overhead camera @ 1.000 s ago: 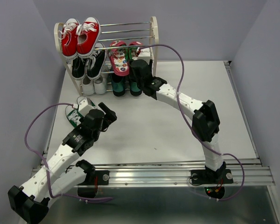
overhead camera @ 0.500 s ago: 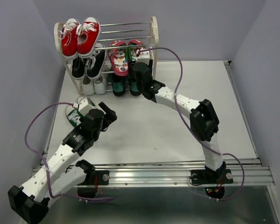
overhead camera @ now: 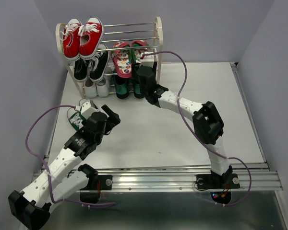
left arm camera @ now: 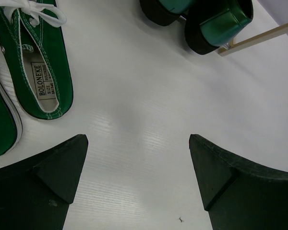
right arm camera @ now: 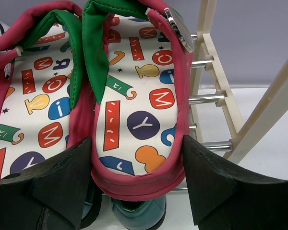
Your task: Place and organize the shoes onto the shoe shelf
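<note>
Shelf duty: the right gripper [right arm camera: 137, 143] straddles the heel of a pink flip-flop [right arm camera: 144, 96] lying on the shelf [right arm camera: 216, 93]. Whether its fingers squeeze or merely flank the shoe cannot be told. The heel appears to overhang the front, so a careless pull-back could drag it onto the loafers [left arm camera: 216, 24] below. The left gripper [left arm camera: 137, 143] hangs wide open and empty near the green sneakers [left arm camera: 43, 72] on the table [left arm camera: 144, 105].

Two flip-flops [right arm camera: 134, 110], two loafers [left arm camera: 216, 26], one shelf [overhead camera: 157, 28]
</note>
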